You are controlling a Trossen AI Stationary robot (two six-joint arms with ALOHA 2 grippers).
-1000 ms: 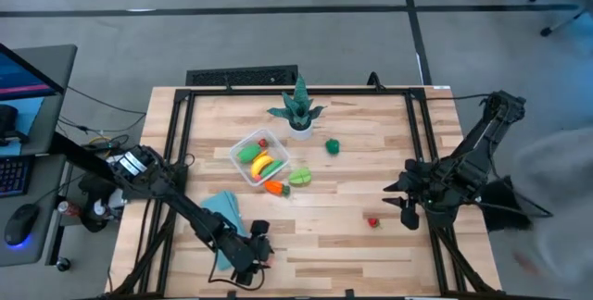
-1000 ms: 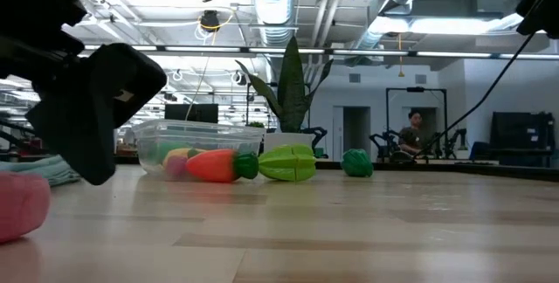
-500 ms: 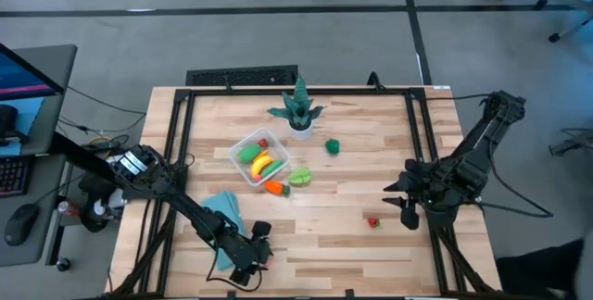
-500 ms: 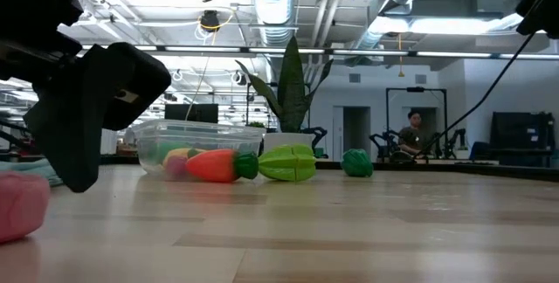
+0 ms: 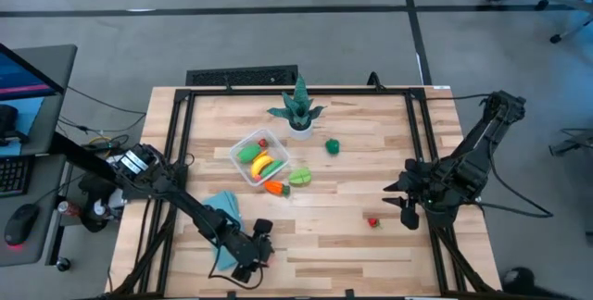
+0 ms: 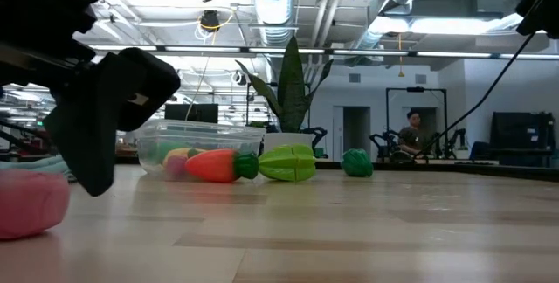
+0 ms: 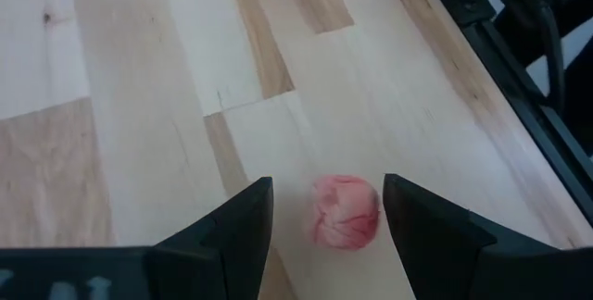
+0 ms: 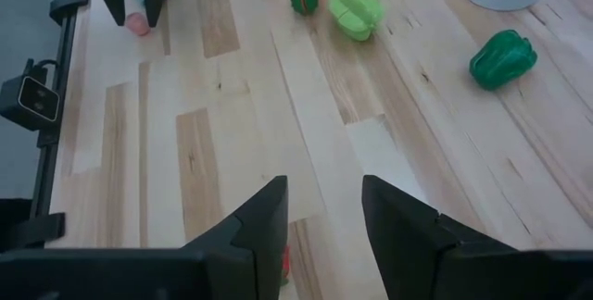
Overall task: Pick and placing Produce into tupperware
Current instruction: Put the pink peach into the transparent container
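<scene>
A pink produce piece [image 7: 345, 210] lies on the table near its front edge, also seen at the left of the low view [image 6: 31, 204]. My left gripper [image 7: 326, 181] is open and slants down over it, one finger on each side, with a gap showing at both. The clear tupperware [image 5: 243, 145] stands mid-table with yellow, green and red produce inside. An orange carrot [image 5: 275, 187], a green starfruit [image 5: 299, 178] and a green pepper [image 5: 332, 146] lie beside it. My right gripper [image 5: 406, 212] hovers open at the right, near a small red piece [image 5: 373, 221].
A spiky teal plant in a white pot [image 5: 298, 113] stands behind the tupperware. A light-blue cloth [image 5: 222, 212] lies just left of my left gripper [image 5: 258, 249]. A black frame rail [image 7: 519, 78] runs along the table's front edge, close to the pink piece.
My left gripper has rolled a little about its own pointing line and stayed in place over the pink piece. The pink piece has shifted slightly toward the table's right. My right arm has kept still.
</scene>
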